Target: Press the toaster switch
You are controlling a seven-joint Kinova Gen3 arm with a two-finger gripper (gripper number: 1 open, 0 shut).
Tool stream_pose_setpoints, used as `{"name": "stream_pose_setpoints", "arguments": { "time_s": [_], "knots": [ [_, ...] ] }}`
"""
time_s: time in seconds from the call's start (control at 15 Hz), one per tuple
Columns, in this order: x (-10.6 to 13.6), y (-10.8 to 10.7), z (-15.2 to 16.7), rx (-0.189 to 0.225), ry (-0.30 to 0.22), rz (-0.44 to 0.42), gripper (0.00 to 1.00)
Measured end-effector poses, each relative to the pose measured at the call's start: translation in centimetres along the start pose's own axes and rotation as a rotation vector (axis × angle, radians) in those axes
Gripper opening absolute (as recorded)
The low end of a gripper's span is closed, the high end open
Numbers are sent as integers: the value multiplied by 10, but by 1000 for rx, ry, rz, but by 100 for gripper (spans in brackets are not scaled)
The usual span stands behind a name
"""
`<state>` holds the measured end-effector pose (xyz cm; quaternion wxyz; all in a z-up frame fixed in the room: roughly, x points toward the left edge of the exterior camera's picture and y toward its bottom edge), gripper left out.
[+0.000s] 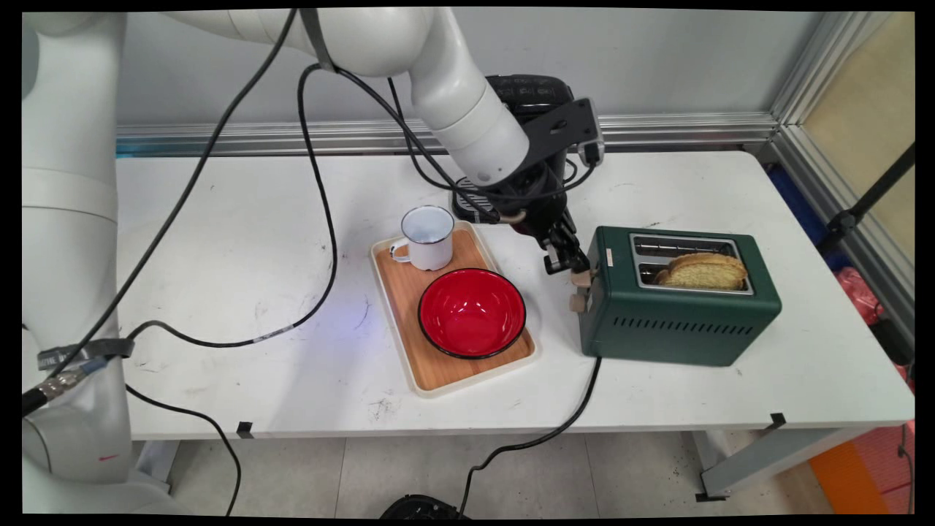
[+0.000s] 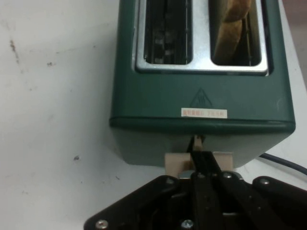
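Light was even and bright across the white worktop (image 1: 241,241), soft shadows falling just under the arm's cables (image 1: 321,190) and beside the toaster (image 1: 679,307). Glare sat inside the red bowl (image 1: 471,313). Wall rail and worktop edges bowed toward the main view's corners. Hand view was soft, the claw (image 2: 197,158) blurred.

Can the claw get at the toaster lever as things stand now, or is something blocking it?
Probably yes. The claw is already at the lever on the end of the green toaster, its fingers closed together above the lever. Nothing stands between them; the tray lies off to the side.
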<state>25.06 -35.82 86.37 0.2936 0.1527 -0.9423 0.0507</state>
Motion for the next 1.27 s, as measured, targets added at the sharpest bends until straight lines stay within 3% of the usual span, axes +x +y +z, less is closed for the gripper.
{"name": "stream_pose_setpoints", "arguments": {
  "time_s": [1.27],
  "knots": [
    [-7, -2, 33, -6, -59, -25, 0]
  ]
}}
